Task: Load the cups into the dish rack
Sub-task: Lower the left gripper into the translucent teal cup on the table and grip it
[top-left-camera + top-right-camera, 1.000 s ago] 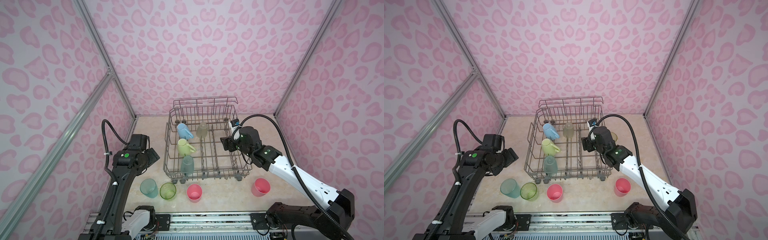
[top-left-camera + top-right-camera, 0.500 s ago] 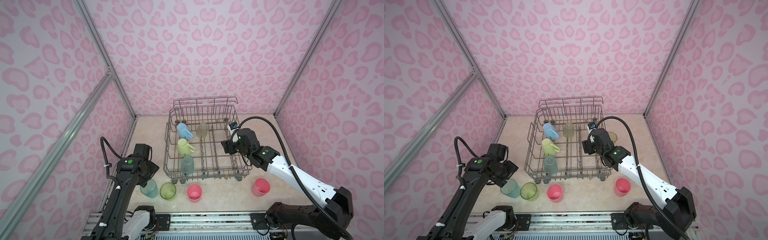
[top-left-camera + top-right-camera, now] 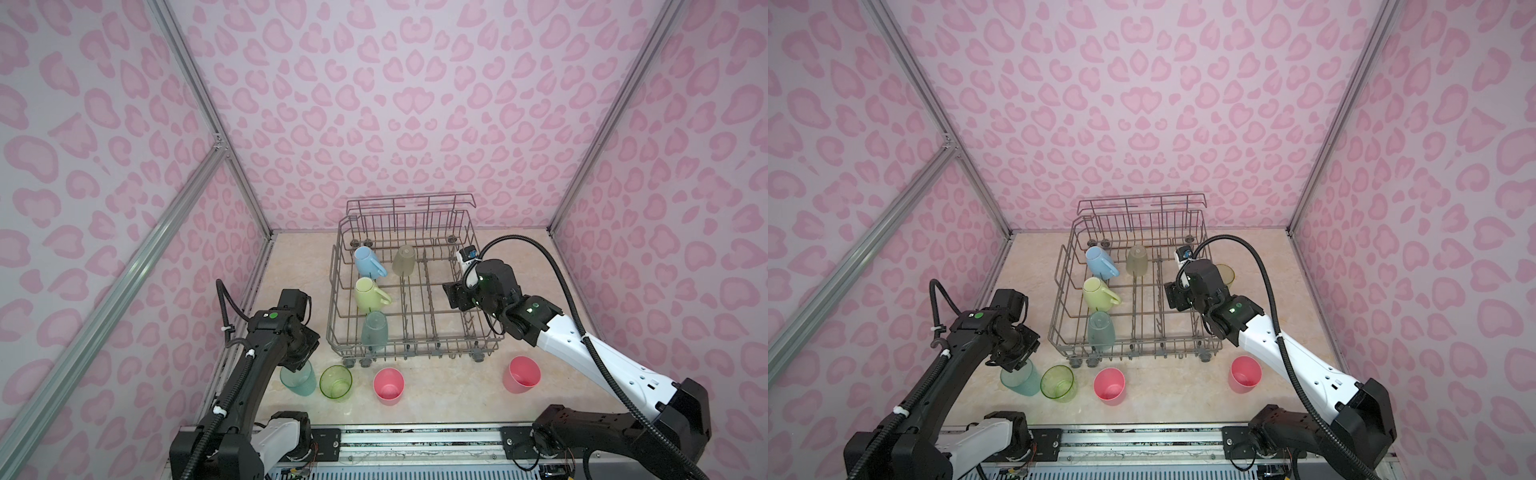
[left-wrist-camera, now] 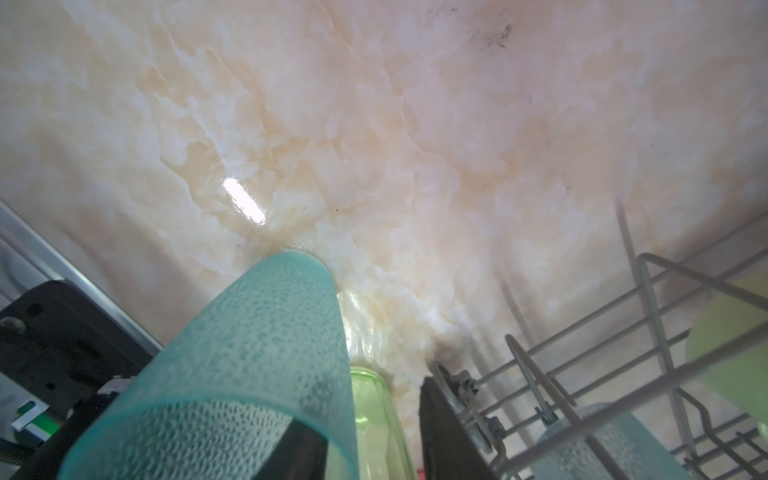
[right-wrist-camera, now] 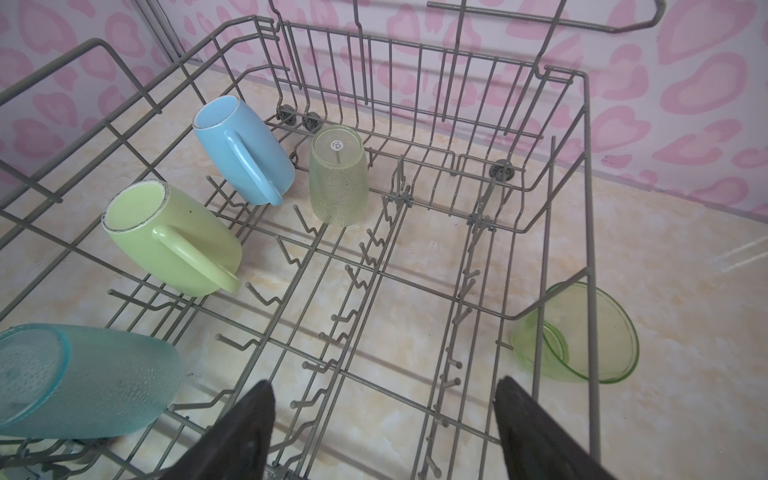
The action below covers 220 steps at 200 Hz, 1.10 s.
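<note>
The dish rack (image 3: 415,345) stands mid-table and holds a light-blue mug (image 3: 369,262), a pale-yellow mug (image 3: 370,294), a greyish-beige cup (image 3: 403,261) and a teal cup (image 3: 374,332). In front stand a teal cup (image 3: 297,380), a lime-green cup (image 3: 336,383) and two pink cups (image 3: 388,386) (image 3: 521,374). My left gripper (image 4: 368,399) straddles the front teal cup's (image 4: 257,353) wall: one finger inside, one finger (image 4: 440,419) outside with a gap still showing. My right gripper (image 5: 384,384) hangs open and empty over the rack's right side.
A second lime-green cup (image 5: 582,332) lies on the table just outside the rack's right wall. The patterned walls close in on three sides, and a metal rail (image 3: 415,436) runs along the front edge.
My left arm has dropped down and forward onto the front teal cup and its jaws have narrowed. The right gripper has drifted slightly toward the front and stays open.
</note>
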{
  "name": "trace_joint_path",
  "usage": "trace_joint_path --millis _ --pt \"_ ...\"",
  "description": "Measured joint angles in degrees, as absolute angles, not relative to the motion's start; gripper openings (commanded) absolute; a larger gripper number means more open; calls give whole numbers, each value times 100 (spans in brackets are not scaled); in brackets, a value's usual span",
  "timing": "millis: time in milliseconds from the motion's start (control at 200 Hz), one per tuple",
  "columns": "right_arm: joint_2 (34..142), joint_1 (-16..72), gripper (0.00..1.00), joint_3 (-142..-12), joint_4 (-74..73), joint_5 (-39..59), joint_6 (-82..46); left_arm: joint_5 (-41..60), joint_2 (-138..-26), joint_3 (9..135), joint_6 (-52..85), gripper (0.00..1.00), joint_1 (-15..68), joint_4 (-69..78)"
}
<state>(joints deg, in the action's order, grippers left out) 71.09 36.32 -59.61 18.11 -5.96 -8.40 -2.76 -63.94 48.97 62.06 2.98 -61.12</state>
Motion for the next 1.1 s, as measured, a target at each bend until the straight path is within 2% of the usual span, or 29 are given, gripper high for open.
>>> trace_joint_path --millis 365,460,745,1100 --pt "7155 3653 82 -5961 1804 -596 -840 -279 -6501 4862 6228 20 296 -5964" --pt "7177 3653 82 -5961 1804 -598 -840 -287 -6493 4880 6228 14 296 -5977" --pt "7216 3653 82 -5961 1789 -593 -840 -449 -6344 5063 6139 12 296 -6088" --pt "7216 3653 83 -5961 1789 -574 -840 -690 -6158 6060 5686 13 296 -6145"
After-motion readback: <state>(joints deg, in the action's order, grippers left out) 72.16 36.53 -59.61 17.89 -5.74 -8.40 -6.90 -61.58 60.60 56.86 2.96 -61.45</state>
